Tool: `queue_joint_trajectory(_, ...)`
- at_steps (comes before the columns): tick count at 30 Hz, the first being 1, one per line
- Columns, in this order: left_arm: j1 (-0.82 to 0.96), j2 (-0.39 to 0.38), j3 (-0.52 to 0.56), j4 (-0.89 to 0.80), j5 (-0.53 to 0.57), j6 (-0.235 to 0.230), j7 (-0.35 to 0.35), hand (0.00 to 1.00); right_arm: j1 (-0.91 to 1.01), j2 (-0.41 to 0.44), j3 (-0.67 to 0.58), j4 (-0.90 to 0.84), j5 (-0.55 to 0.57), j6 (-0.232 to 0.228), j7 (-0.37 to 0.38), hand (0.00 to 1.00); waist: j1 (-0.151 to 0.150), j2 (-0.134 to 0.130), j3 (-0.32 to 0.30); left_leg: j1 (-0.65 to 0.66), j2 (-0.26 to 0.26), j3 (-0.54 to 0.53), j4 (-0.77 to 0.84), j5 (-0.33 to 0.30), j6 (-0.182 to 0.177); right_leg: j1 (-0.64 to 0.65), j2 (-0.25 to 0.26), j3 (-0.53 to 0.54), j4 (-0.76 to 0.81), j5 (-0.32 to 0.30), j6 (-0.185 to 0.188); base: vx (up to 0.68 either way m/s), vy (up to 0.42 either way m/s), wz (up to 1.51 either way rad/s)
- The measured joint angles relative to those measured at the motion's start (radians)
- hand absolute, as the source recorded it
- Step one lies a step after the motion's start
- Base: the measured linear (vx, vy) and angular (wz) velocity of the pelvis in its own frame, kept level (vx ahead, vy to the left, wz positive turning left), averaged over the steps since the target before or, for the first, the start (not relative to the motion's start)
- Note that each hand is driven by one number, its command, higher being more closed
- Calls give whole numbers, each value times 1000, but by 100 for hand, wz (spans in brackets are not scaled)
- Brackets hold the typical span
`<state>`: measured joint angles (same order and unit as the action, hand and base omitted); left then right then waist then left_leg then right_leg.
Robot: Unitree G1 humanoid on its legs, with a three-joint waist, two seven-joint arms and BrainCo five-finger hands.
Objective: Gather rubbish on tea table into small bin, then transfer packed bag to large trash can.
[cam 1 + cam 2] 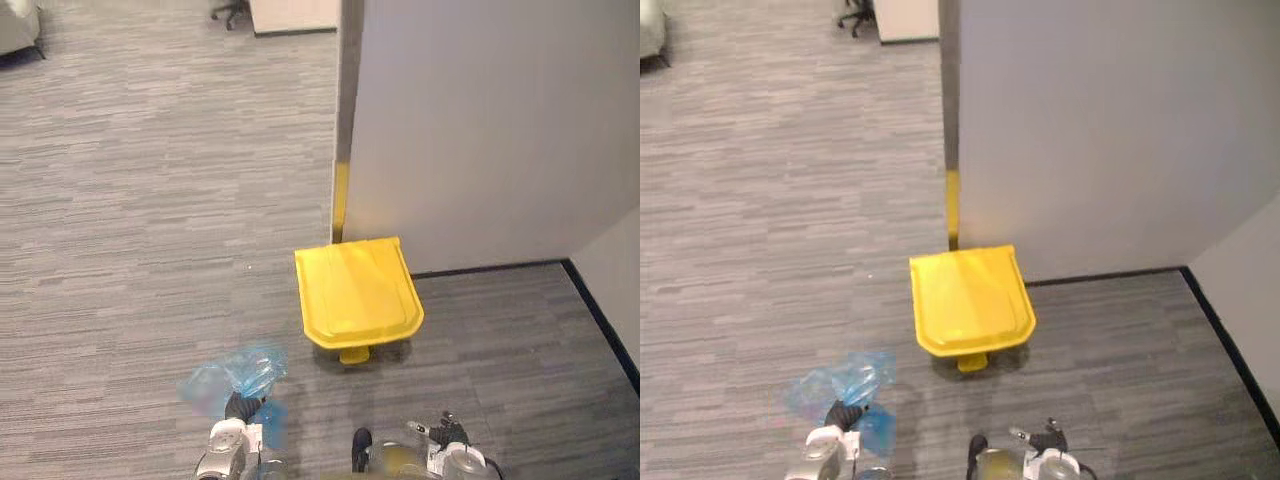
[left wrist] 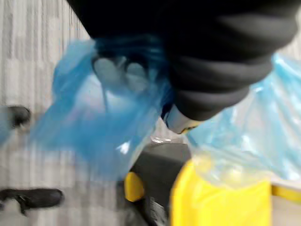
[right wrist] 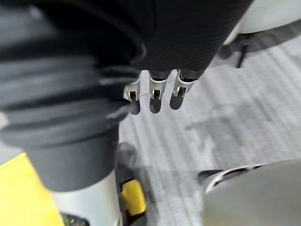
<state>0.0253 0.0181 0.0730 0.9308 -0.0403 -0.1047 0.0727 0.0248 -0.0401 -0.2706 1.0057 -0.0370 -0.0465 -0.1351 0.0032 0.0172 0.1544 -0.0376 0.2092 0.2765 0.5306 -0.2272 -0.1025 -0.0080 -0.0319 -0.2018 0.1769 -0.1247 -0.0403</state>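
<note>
The grey carpet floor runs up to a big grey wall. A yellow trash can stands against the wall with its lid shut. Its front edge and foot pedal point toward the robot. The blue bag is thin, see-through and crumpled. It spreads sideways, to the left of the can and apart from it. The left hand grips the bag, fingers curled in its folds. The right hand hangs low, fingers straight, holding nothing
</note>
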Motion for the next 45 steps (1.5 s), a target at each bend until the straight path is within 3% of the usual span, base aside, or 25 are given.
queue_joint_trajectory(2, 9, -11, 0, 1, 0, 3, -11, 100, -4, 0, -1, -8, 0, 0, 0, 0, 0, 1, -1, -26, 10, 19, -78, -6, 14, 6, -10, 7, -6, -1, 13, 99, 136, -8)
queue_joint_trajectory(3, 10, -12, -2, 3, 0, 4, -15, 100, -3, -1, -4, -7, 0, 1, 0, 0, 0, 3, -2, -29, 8, 16, -191, 35, 32, 6, -15, 12, -4, -2, 32, 77, 197, -6)
queue_joint_trajectory(4, 9, -11, -7, 3, 0, 4, -16, 100, 0, -6, -12, -5, 0, 2, 0, 0, -1, 14, -6, -26, 2, 0, -291, 97, -11, 4, -10, 16, -6, -6, 53, 72, 205, -9)
queue_joint_trajectory(6, 7, 12, -24, 6, 0, 3, -15, 100, 5, 8, -21, 12, 1, 8, 0, 0, 0, -11, -24, 5, -46, -7, -367, 121, -4, 1, -34, 48, -39, 11, 84, 85, 190, -5)
queue_joint_trajectory(9, 8, 33, -33, 8, 2, 3, -15, 100, 17, 8, -29, 20, 0, 9, 0, 0, 0, -16, -27, 41, -91, 21, -412, 131, 10, 16, -69, 71, -81, 32, 113, 50, 180, -14)
queue_joint_trajectory(14, 8, 49, -52, 42, 19, 4, -14, 100, 14, 4, -33, 36, 0, 9, 1, 0, -4, 5, -38, 76, -118, 46, -463, 138, 21, 27, -75, 107, -117, 52, 125, 21, 72, -22)
queue_joint_trajectory(23, 28, 81, -48, 53, 19, 4, -8, 100, -13, -9, -24, 55, 0, 9, 0, 0, 0, -2, -35, 85, -118, 71, -490, 134, 29, -10, -62, 165, -115, 69, 120, 7, 5, -22)
queue_joint_trajectory(27, 29, 87, -45, 54, 17, 4, 3, 100, -37, -10, -19, 54, 0, 10, 1, 0, 2, -29, -13, 79, -136, 101, -407, 70, 50, -108, -94, 208, 106, -14, 131, -31, 54, -26)
queue_joint_trajectory(29, 19, 86, -26, 56, 17, 4, 7, 100, -35, -10, -19, 57, 0, 10, 0, 0, -4, -33, 2, 104, -133, 95, -417, 46, 67, -163, -98, 200, 237, -13, 130, -51, 46, -15)
queue_joint_trajectory(30, 25, 83, -12, 60, 17, 5, 11, 100, -47, -5, -22, 50, 10, 6, 0, 0, -6, -20, 21, 126, -124, 90, -414, 37, 67, -206, -92, 180, 300, -28, 118, -45, 34, -8)
queue_joint_trajectory(33, 17, 89, -12, 67, 17, 6, 11, 100, -44, -1, -21, 31, 10, 7, 0, 0, -5, -36, 38, 141, -96, 76, -367, -9, 61, -265, -70, 111, 247, -14, 108, 52, -1, 4)
queue_joint_trajectory(35, 1, 73, -14, 66, 18, 5, 9, 100, -33, 6, -18, 2, 6, 11, -2, 0, -2, -53, 46, 146, -74, 69, -314, -50, 42, -299, -55, 44, 44, 85, 119, 187, -80, 23)
queue_joint_trajectory(37, -17, 60, -10, 62, 18, 3, 7, 100, -19, 17, -23, -12, -1, 17, -4, 0, -2, -83, 56, 150, -78, 61, -220, -121, 8, -303, -70, 51, 3, 102, 113, 308, -202, 21)
queue_joint_trajectory(38, -32, 34, -6, 62, 18, 3, 6, 100, -28, 8, -22, -16, -5, 18, -5, 0, 1, -51, 63, 146, -41, 46, -169, -150, -11, -303, -48, 40, 40, 101, 132, 380, -232, 8)
queue_joint_trajectory(40, -53, 4, -6, 61, 18, 2, 3, 100, -32, 6, -25, -54, -7, 18, -5, 0, 2, -14, 76, 148, -18, 36, -169, -157, -15, -310, -26, 27, 72, 97, 127, 300, -137, 10)
queue_joint_trajectory(41, -62, -6, -6, 60, 19, 3, 3, 100, -32, 13, -32, -63, -7, 19, -5, 0, 2, -13, 77, 157, -14, 26, -174, -157, -15, -318, -23, 26, 108, 99, 121, 220, -98, 17)
queue_joint_trajectory(43, -61, -12, -5, 60, 19, 3, 1, 100, -25, 26, -34, -80, -10, 18, -4, 0, 6, -14, 76, 183, 1, 15, -174, -157, -14, -323, -16, 15, 181, 40, 92, 175, -93, 9)
queue_joint_trajectory(45, -65, -12, -4, 60, 19, 3, 1, 100, -22, 37, -34, -89, -11, 16, -3, 0, 6, -18, 75, 187, 11, 9, -163, -157, -14, -328, -24, 0, 235, 5, 89, 154, -75, 22)
